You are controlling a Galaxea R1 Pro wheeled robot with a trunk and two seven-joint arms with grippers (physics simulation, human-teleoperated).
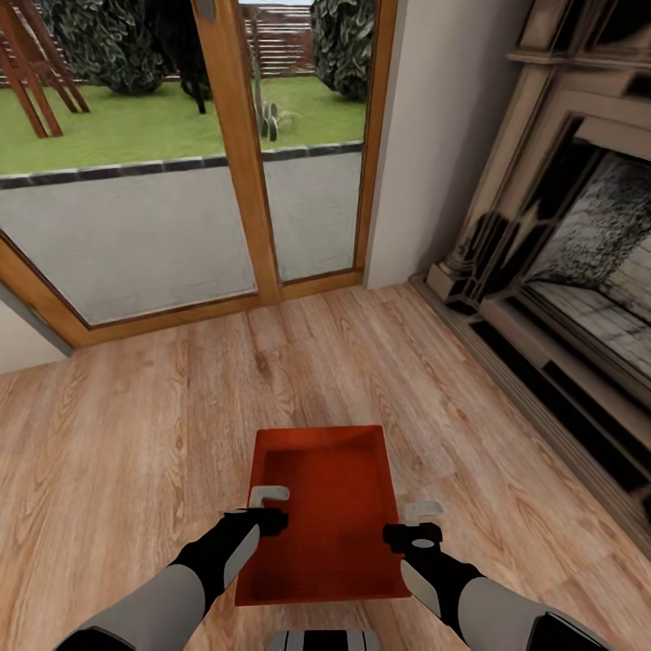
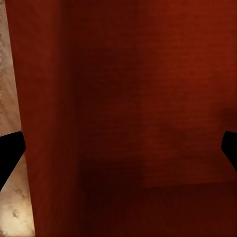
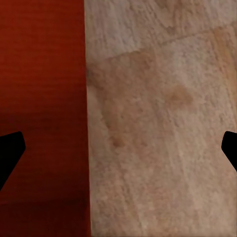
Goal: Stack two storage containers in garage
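From the head camera, an orange-red, thin-walled, open-top rectangular storage container [image 1: 324, 515] lies on the light wood plank floor [image 1: 145, 425], in front of the wood-framed glass patio door [image 1: 240, 154] and left of the stone fireplace [image 1: 579, 253]. Both arms reach forward and down: the left gripper [image 1: 269, 503] sits at the container's left rim, the right gripper [image 1: 421, 517] just beside its right wall.

In the left wrist camera, the fingers [image 2: 10, 155] stand wide apart, straddling the ribbed left wall, not clamped.

In the right wrist camera, the spread fingers [image 3: 11, 150] span the right wall and bare planks, holding nothing.
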